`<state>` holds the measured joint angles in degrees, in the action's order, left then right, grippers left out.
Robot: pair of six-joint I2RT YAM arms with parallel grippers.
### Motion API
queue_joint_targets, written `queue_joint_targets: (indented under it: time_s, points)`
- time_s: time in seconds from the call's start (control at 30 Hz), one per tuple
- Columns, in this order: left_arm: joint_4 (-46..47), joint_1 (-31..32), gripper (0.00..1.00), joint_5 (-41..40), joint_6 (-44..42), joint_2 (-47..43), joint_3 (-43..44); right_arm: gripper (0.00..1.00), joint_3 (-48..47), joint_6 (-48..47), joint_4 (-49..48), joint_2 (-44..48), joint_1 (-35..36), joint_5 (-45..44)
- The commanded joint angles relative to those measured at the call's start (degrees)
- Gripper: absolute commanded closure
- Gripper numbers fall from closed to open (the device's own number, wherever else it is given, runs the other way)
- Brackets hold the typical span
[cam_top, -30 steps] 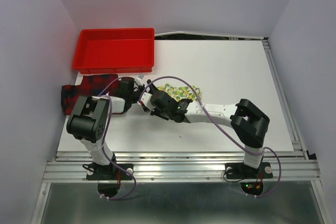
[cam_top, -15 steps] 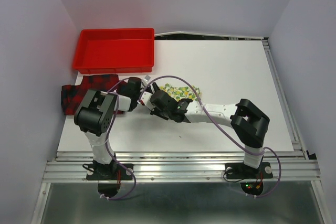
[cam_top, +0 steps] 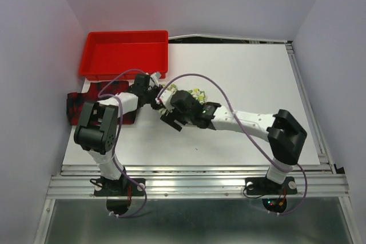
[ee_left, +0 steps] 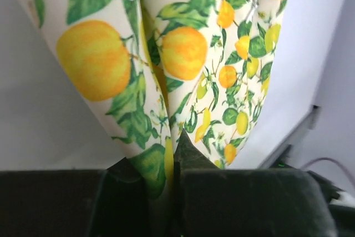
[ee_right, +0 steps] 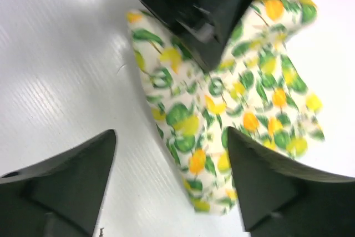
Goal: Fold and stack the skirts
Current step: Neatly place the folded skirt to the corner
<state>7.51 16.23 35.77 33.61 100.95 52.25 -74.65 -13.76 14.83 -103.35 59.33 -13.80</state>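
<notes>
The white lemon-print skirt [ee_left: 183,54] hangs bunched in front of my left gripper [ee_left: 175,149], whose jaws are shut on a fold of it. In the top view, that left gripper [cam_top: 159,91] sits mid-table, left of centre, and only a scrap of the lemon skirt [cam_top: 197,91] shows behind the arms. My right gripper [ee_right: 171,137] stands open just over the skirt's [ee_right: 249,98] near edge, nothing between its fingers; the left gripper [ee_right: 205,9] is right ahead of it. The red-and-black plaid skirt [cam_top: 74,107] lies at the table's left edge, partly under the left arm.
A red plastic tray [cam_top: 126,55] stands at the back left, close behind the left gripper. The white table [cam_top: 257,78] stretches bare to the right. Purple cables loop over both arms. Grey walls close in on both sides.
My left gripper has shut on the lemon skirt and shifted toward the tray. My right gripper has opened and let the cloth go, its elbow swinging right.
</notes>
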Motion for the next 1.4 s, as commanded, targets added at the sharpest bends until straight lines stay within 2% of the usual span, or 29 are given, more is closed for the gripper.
queue_joint_targets:
  time_s: [0.0, 0.07, 0.2, 0.37, 0.47, 0.67, 0.97, 1.2, 1.37]
  points:
    - [-17.9, -0.2, 1.00, -11.9, -22.1, -8.3, 7.6, 0.08, 3.1, 3.9, 2.0, 10.2, -8.1, 2.7]
    - [-23.0, -0.2, 1.00, -15.8, -26.5, -9.6, 9.8, 0.00, 4.9, 4.5, 3.5, 12.0, -13.2, 4.8]
    - [-29.0, -0.2, 1.00, -18.4, -36.5, -11.8, 13.3, 0.00, 7.8, 3.9, 5.3, 17.2, -17.2, 5.4]
    - [-39.1, -1.1, 1.00, -24.2, -45.3, -9.4, 21.4, 0.00, 9.8, 3.4, 7.1, 20.1, -18.5, 4.7]
    - [-42.7, -4.2, 1.00, -23.5, -50.8, -10.7, 25.7, 0.00, 10.8, 3.1, 7.7, 21.2, -18.5, 3.3]
    - [-46.9, -11.7, 1.00, -20.2, -55.3, -12.8, 28.9, 0.00, 12.1, 2.5, 7.9, 22.4, -18.5, 2.5]
    - [-47.2, -20.7, 1.00, -17.0, -58.5, -17.5, 28.9, 0.00, 11.5, 1.8, 8.3, 21.7, -18.5, 1.9]
    - [-52.2, -26.4, 1.00, -10.9, -58.5, -17.3, 36.4, 0.00, 10.9, 2.2, 9.3, 21.1, -18.5, 2.1]
    - [-52.2, -31.8, 1.00, -9.3, -59.3, -16.7, 33.5, 0.00, 10.8, 2.2, 9.3, 20.6, -18.5, 2.4]
